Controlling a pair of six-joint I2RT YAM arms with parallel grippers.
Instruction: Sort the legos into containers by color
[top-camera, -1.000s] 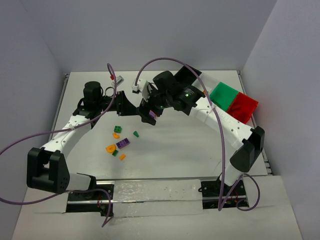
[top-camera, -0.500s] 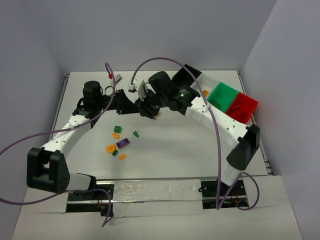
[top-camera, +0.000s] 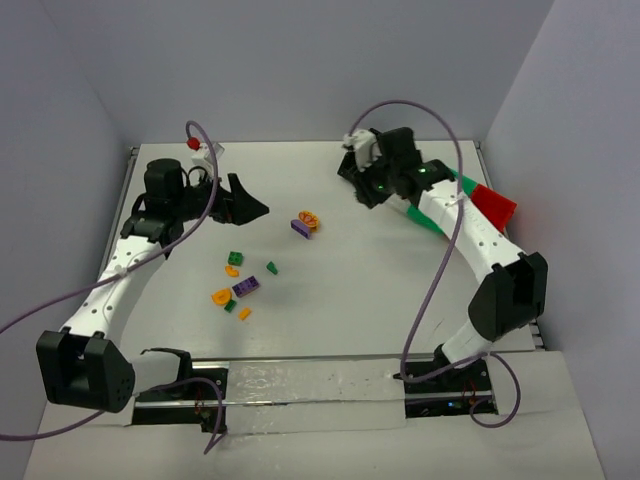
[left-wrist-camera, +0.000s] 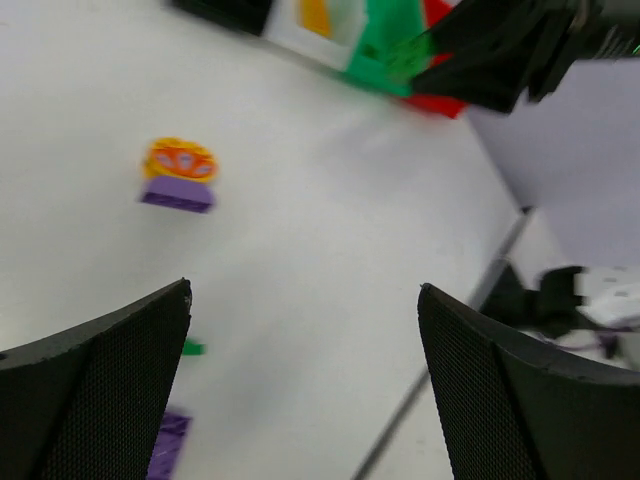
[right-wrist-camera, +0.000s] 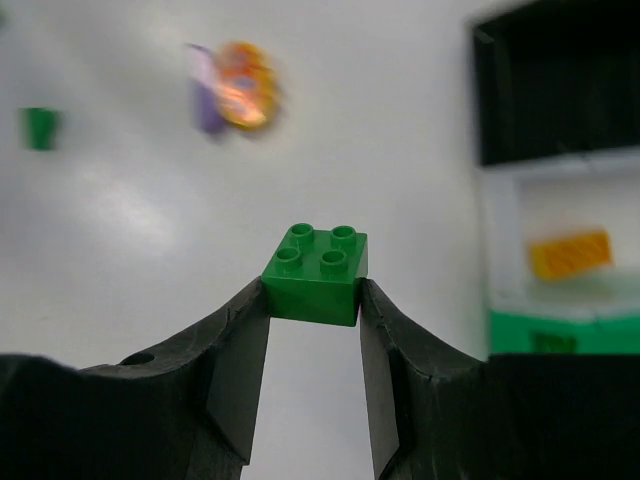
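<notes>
On the table (top-camera: 380, 290), an orange piece (top-camera: 309, 217) touches a purple brick (top-camera: 299, 229).

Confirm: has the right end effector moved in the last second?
Yes. The right end effector pulled rightward and back, toward the green bin, gripping a green brick.

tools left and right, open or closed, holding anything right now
left tool: open, holding nothing
right tool: closed on a green lego brick
</notes>
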